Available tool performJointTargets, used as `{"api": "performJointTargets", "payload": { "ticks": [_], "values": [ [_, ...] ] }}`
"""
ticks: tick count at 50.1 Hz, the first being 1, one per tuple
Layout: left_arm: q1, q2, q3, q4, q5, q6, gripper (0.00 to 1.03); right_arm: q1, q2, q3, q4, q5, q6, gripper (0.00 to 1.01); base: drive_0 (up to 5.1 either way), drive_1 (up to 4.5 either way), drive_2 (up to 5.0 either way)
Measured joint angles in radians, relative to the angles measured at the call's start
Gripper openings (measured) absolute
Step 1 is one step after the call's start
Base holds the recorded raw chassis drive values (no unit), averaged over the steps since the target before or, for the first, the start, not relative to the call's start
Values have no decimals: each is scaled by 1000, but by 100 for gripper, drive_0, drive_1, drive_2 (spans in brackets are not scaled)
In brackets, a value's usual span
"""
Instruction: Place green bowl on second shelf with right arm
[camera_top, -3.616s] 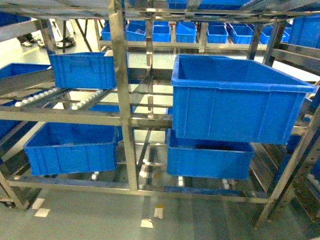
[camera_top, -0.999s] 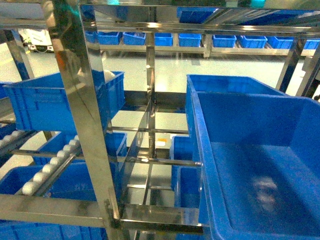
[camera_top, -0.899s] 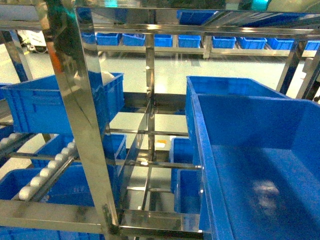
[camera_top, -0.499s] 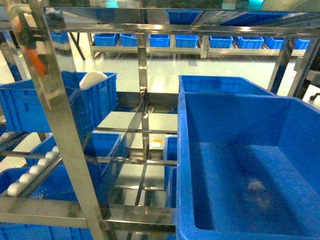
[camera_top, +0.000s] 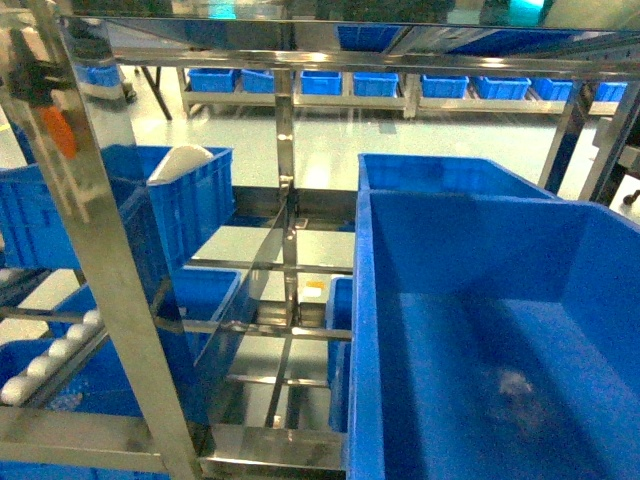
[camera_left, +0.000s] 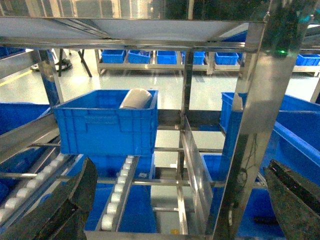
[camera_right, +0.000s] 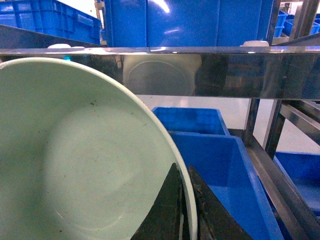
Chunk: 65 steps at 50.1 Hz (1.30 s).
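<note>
no readable text, labels, brands or numbers on the blue crates (camera_top: 480, 330), steel rack (camera_top: 100, 250)

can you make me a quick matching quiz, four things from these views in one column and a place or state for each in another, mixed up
Things:
1. green bowl
2. white domed object
3. left gripper
4. white rollers

States:
A. open, holding nothing
B. pinched at its rim by the right gripper
C. sitting in a blue crate
D. in a lane on the steel rack

Pairs: 1-B, 2-C, 3-A, 4-D
</note>
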Motion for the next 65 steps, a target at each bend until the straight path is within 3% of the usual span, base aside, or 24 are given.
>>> {"api": "performJointTargets", "payload": {
  "ticks": [58, 65],
  "values": [
    [0, 0, 0, 0, 0, 0, 98, 0, 0, 0, 0, 0, 0, 2, -1, 15, -16],
    [0, 0, 0, -1, 0, 0, 98, 3, 21, 0, 9, 1, -20, 2, 0, 0, 0]
  ]
}}
